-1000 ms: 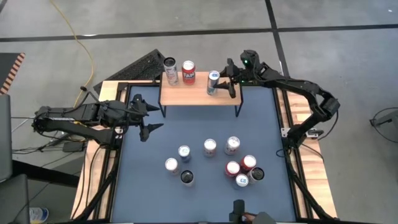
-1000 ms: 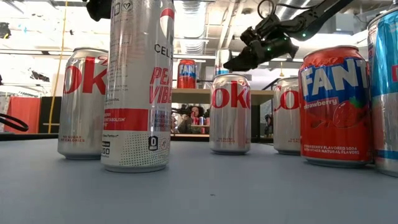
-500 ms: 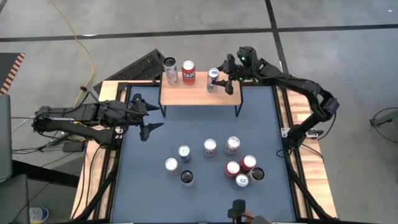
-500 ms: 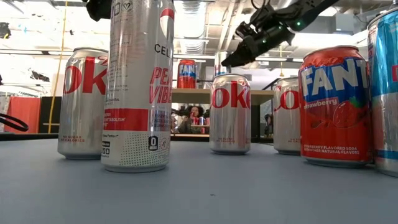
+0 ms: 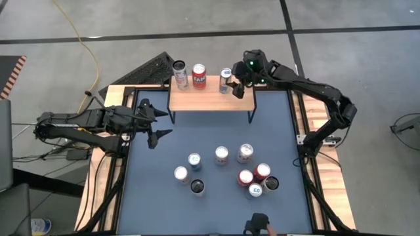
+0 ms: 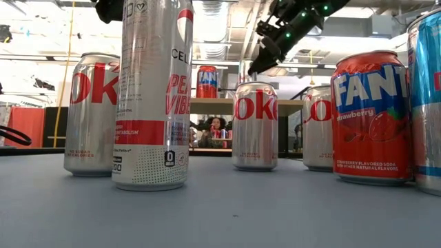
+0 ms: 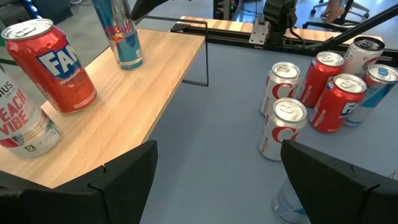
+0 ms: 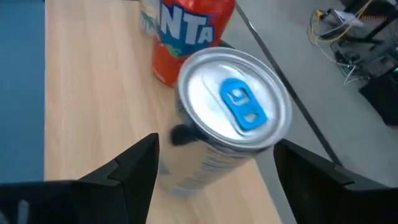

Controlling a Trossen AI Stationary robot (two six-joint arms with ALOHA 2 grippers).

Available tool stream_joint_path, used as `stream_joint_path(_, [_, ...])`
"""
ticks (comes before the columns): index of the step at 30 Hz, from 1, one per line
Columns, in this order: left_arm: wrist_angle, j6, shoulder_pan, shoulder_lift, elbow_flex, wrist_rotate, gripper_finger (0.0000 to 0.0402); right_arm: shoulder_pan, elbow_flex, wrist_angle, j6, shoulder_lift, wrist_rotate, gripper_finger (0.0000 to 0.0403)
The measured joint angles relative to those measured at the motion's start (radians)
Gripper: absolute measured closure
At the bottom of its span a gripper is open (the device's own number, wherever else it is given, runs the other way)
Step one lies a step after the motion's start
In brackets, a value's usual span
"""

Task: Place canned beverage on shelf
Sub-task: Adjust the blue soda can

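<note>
The shelf is found at the far edge of the blue tabletop, and three cans are seen upright on its light-wood top. A tall silver can and a red Fanta can are set close together at the left end; a slim blue-tabbed can is set apart from them, toward the far rim at about mid-length. By this spacing, room is judged to be left at the right end for one more can.

The right gripper is held above the shelf, just beside the blue-tabbed can. In the right wrist view, that can is seen from above, between the two dark fingers, with a clear gap to each; the jaws are parted and nothing is gripped. The can is judged to be released and resting on the shelf by its own weight.

The left gripper is parked over the tabletop's left edge, jaws wide and empty. Nine further cans are grouped on the near half of the tabletop, well apart from both grippers, and are judged to await placing.
</note>
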Motion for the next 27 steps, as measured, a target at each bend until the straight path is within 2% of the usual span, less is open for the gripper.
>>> stream_joint_path(2, [0.000, 0.000, 0.000, 0.000, 0.000, 0.000, 0.0069, 0.016, 0.000, 0.005, 0.070, 0.000, 0.028, 0.0105])
stream_joint_path(4, [0.000, 0.000, 0.000, 0.000, 0.000, 0.000, 0.0069, 0.032, -0.003, 0.012, 0.135, 0.000, 0.100, 0.0105])
stream_joint_path(8, [0.000, 0.000, 0.000, 0.000, 0.000, 0.000, 0.0069, 0.056, -0.061, 0.094, 0.165, -0.001, 0.173, 0.0105])
stream_joint_path(15, [-0.002, -0.016, 0.000, 0.000, 0.000, 0.027, 0.0069, 0.048, -0.149, 0.259, 0.182, -0.001, 0.188, 0.0105])
stream_joint_path(21, [-0.004, -0.025, 0.000, 0.000, 0.000, 0.028, 0.0069, 0.048, -0.179, 0.278, 0.180, -0.001, 0.214, 0.0112])
stream_joint_path(27, [-0.004, -0.026, 0.000, 0.000, 0.000, 0.028, 0.0069, 0.048, -0.188, 0.282, 0.106, -0.001, 0.213, 0.0140])
